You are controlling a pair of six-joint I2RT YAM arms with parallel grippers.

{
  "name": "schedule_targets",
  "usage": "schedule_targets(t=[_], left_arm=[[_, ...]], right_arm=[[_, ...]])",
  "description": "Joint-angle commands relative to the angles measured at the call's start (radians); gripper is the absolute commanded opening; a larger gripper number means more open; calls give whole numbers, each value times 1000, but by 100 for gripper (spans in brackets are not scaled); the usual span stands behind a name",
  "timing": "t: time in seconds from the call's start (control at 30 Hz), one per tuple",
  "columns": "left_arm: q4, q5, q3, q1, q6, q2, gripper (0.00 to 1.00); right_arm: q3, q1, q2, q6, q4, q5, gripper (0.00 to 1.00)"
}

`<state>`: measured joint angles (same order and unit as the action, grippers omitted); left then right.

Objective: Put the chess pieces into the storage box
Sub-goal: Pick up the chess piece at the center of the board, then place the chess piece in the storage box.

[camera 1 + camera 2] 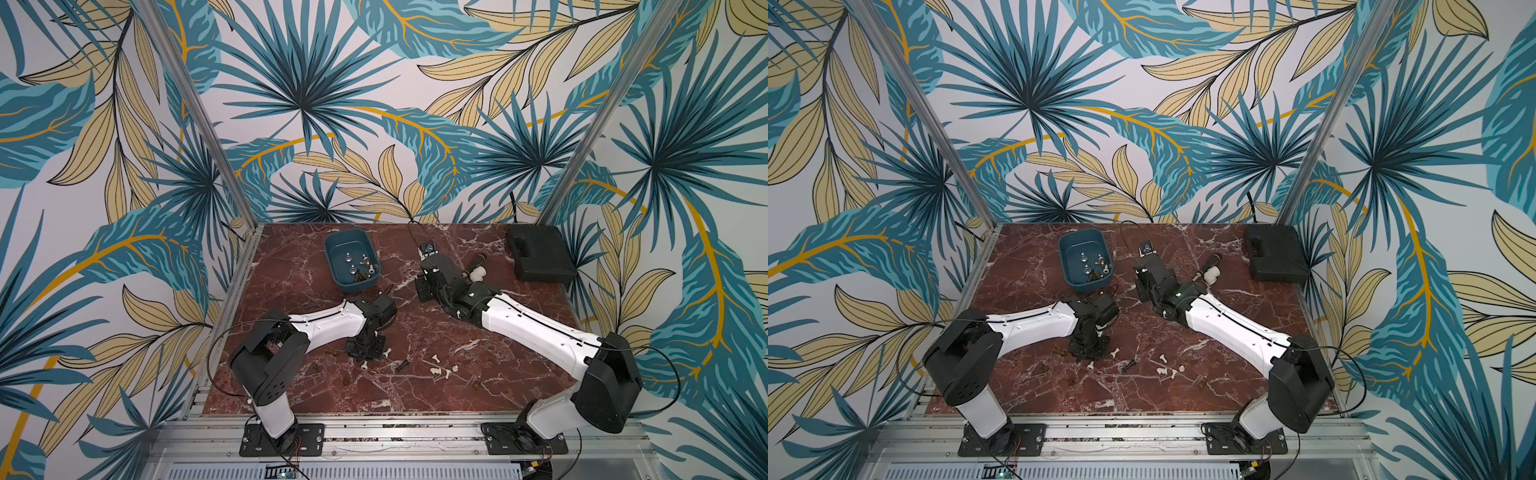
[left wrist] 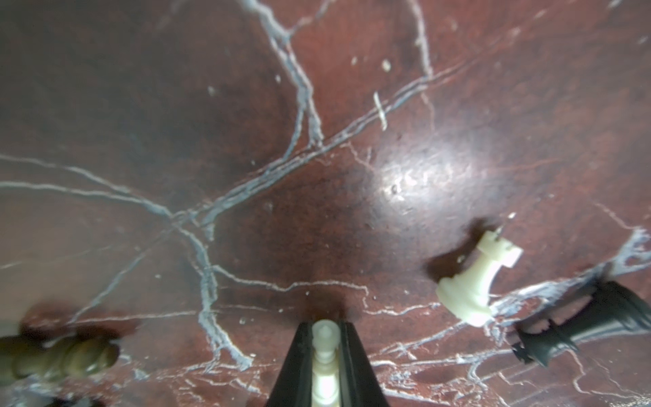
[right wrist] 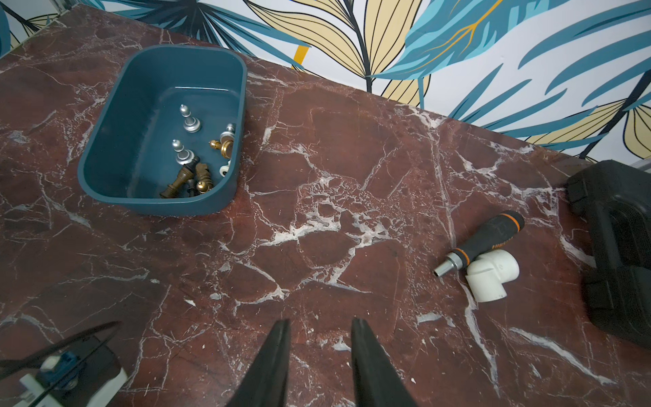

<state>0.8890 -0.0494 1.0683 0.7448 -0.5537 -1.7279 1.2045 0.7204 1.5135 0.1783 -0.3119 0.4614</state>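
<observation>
Our left gripper (image 2: 326,329) is clamped on a white chess piece (image 2: 324,370), squeezing it from both sides, low over the red marble table (image 2: 211,105). We cannot tell whether the piece's base touches the surface. Close by on the marble we see a white rook (image 2: 475,282), a black piece (image 2: 581,327) lying on its side just beside the rook, and a blurred brown piece (image 2: 63,359) on the opposite side of the gripper. In a top view, more white pieces (image 1: 441,366) are scattered toward the front edge of the table. Our right gripper (image 3: 320,322) hangs over bare marble with its jaws a little apart and nothing between them. The teal box (image 3: 176,206) sits near the back of the table, well apart from the left gripper. It holds several chess pieces (image 3: 179,181) in silver, gold and brown, gathered toward one end. Farther along, a black-handled screwdriver (image 3: 489,236) touches a white elbow fitting (image 3: 493,276), and a black case (image 3: 620,253) lies near them.
</observation>
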Motion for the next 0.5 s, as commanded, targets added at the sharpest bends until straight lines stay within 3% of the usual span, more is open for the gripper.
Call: schedule_targets(t=[0.0,0.17,0.33,0.47], left_arm=[[42,50,80,3,23,38,5],[123,100,234,-47,94,60,5],[158,172,427,-201,207,17,4],[128,216,589,-325,275,-94,5]], right_arm=[[3,-3,6,-5,-4,19,34],[5,-2,-10,8,-1,8,34],[6,-3,-25,24,-1,21,34],[10,-3,-32,29,-18,23,34]])
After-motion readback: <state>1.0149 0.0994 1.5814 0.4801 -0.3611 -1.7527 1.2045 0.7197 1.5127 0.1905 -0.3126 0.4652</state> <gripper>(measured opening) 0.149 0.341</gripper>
